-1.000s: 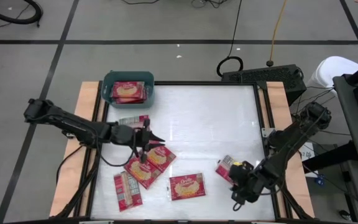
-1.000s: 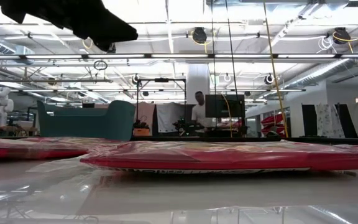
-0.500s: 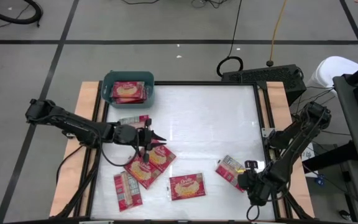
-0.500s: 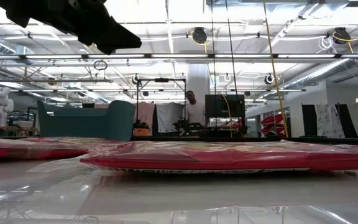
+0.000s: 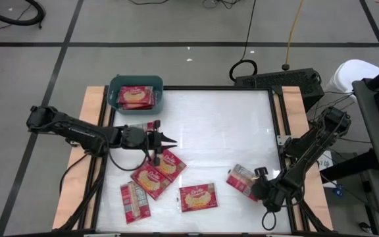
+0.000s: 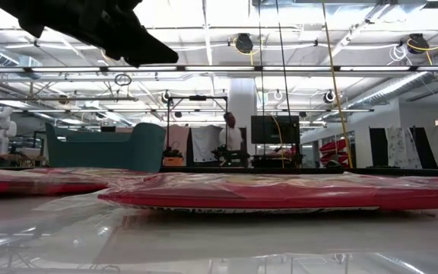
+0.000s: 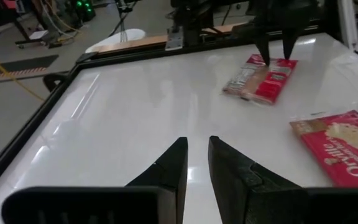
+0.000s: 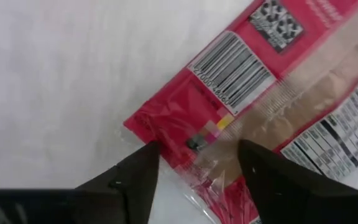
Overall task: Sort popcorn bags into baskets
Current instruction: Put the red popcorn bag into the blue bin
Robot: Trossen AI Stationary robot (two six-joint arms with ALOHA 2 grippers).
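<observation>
Since a second ago the right gripper [image 5: 255,182] has slid from the table's five-o'clock edge back onto the back-up packet [image 5: 243,180] at four o'clock, its jaws now closing; in the wrist view they straddle the packet's corner [image 8: 197,134] without clamping it. The left gripper [image 5: 165,143] has edged slightly toward twelve o'clock, jaws nearly together and holding nothing, hovering above the overlapped pair of bags [image 5: 158,172]. To my eye, a fresh grasp attempt is under way. The teal basket [image 5: 116,84] at eleven o'clock already holds bags; six remain on the table.
</observation>
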